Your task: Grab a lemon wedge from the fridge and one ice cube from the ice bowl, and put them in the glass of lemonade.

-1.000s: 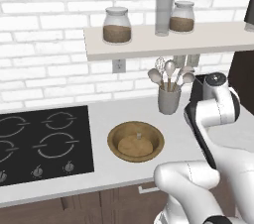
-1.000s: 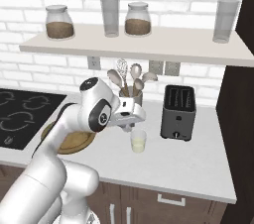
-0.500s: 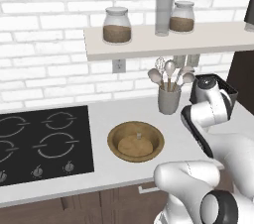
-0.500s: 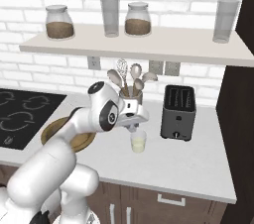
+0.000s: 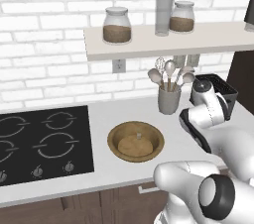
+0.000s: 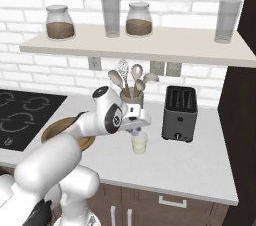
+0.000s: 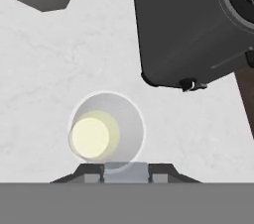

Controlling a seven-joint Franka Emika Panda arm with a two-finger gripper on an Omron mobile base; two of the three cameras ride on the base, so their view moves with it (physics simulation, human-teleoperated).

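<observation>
The glass of lemonade (image 6: 139, 145) stands on the white counter in front of the toaster. From above it is a clear ring with a pale yellow disc, the glass of lemonade (image 7: 106, 131). My gripper (image 6: 136, 130) hangs just over the glass, pointing down. In the hand view my gripper (image 7: 126, 172) is shut on a small pale grey ice cube (image 7: 126, 173) at the glass's near rim. The wooden ice bowl (image 5: 136, 141) lies to the left, and in the right base view the ice bowl (image 6: 52, 128) is partly behind my arm. The fridge and the lemon wedge are out of view.
A dark toaster (image 6: 179, 113) stands right of the glass, a grey utensil cup (image 6: 132, 99) just behind it. The black cooktop (image 5: 39, 141) is at far left. A shelf (image 6: 150, 45) with jars and tumblers runs above. A dark tall panel (image 6: 242, 100) closes the right side.
My arm has swung to the right and its upper links have dropped lower. The gripper stays over the glass, slightly lower, with the cube still in it.
</observation>
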